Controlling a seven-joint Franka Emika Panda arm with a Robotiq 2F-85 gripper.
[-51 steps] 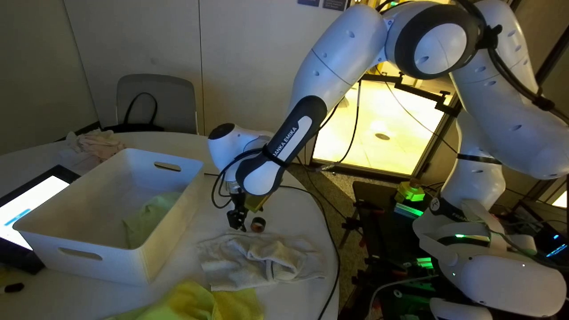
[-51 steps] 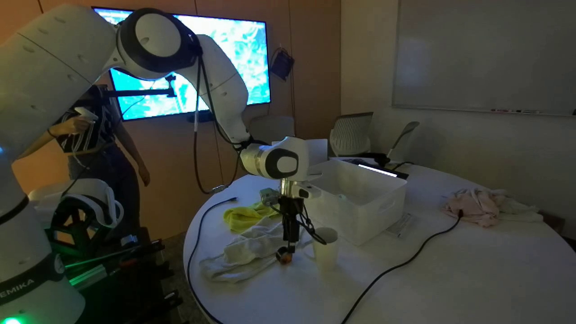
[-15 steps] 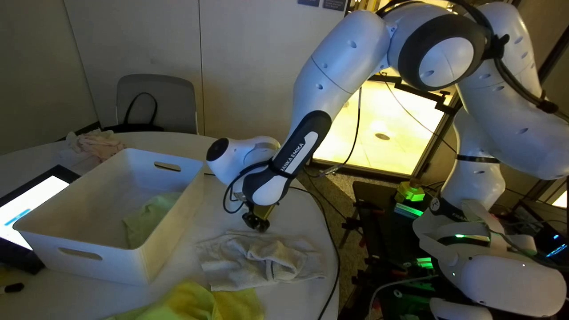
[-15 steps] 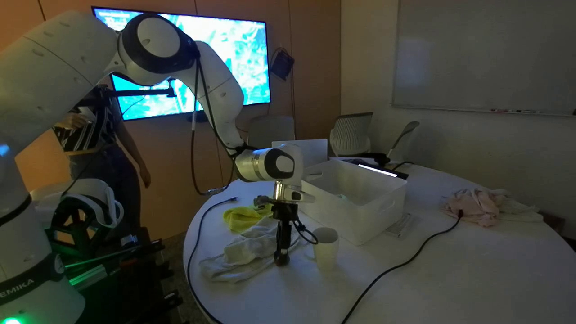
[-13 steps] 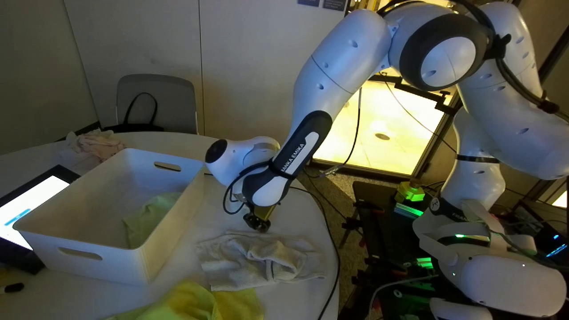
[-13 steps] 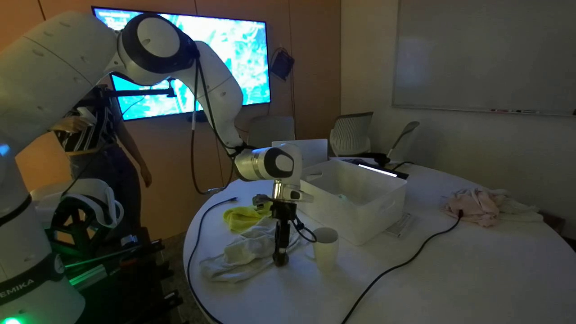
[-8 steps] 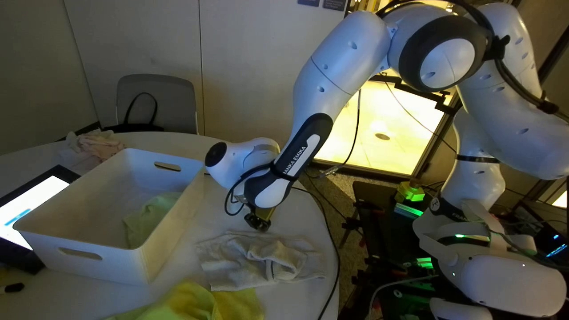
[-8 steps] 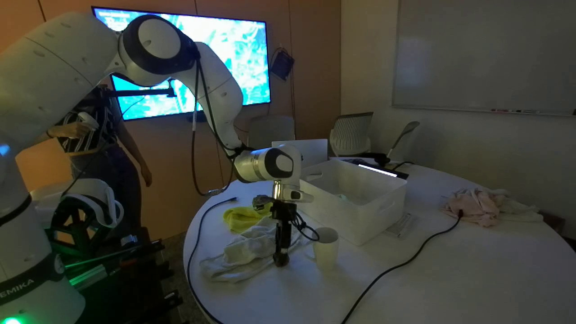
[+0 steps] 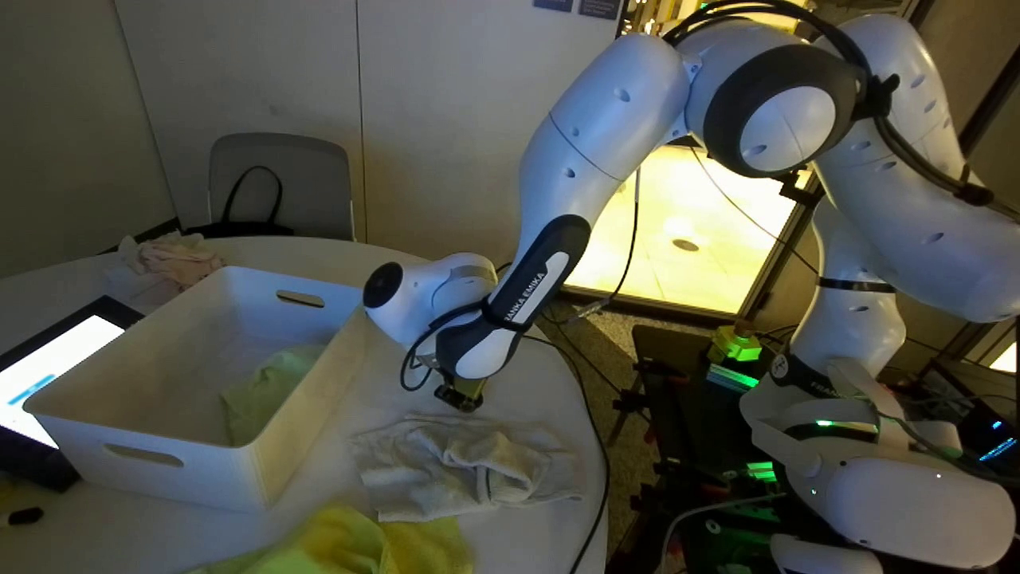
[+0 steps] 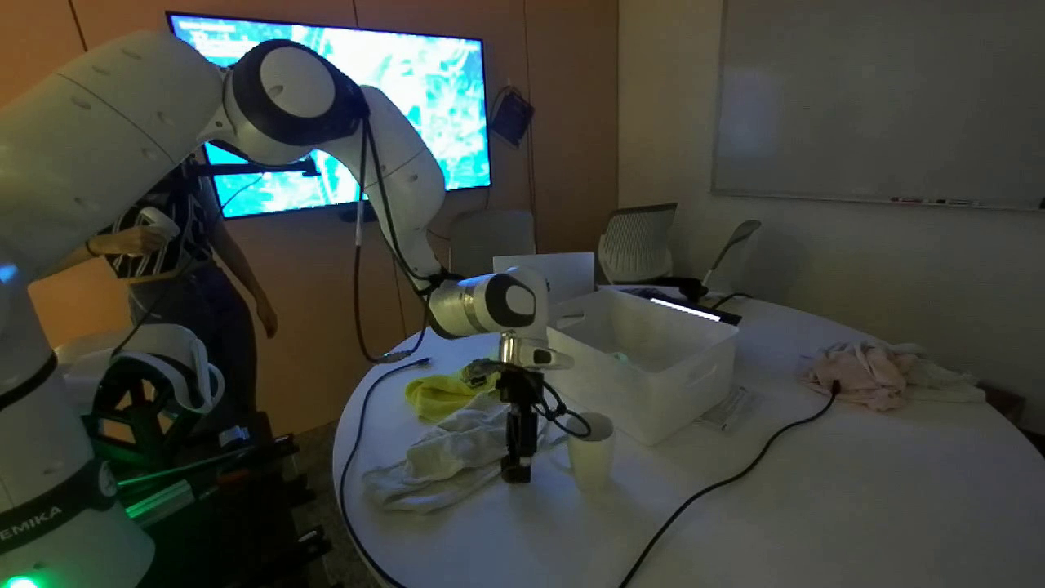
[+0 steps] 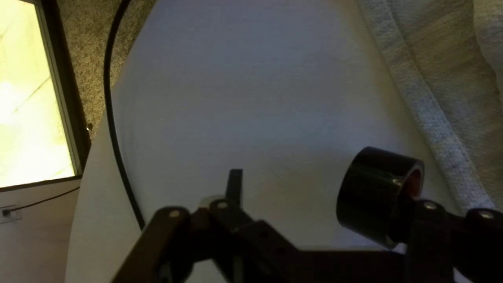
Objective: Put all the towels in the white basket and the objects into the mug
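Indoors — basket [image 10: 665, 388] on white table [image 10: 775, 523] — whiteboard [image 10: 882, 98] beyond.

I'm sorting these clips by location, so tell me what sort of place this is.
Probably a meeting room, perhaps in an office: a large lit screen, a whiteboard and chairs by a curved white table point that way.

In an exterior view the camera, well apart from the black two-fingered gripper [image 9: 459, 398], looks down on it past a crumpled off-white cloth towel [image 9: 430, 478]. In an exterior view the camera faces a wide lit wall screen [image 10: 416, 114] beyond the gripper. Both share the rectangular white plastic basket [image 9: 215, 476] near it. The wrist view, closest, looks over the gripper's fingers [image 11: 234, 188] at the towel's edge.
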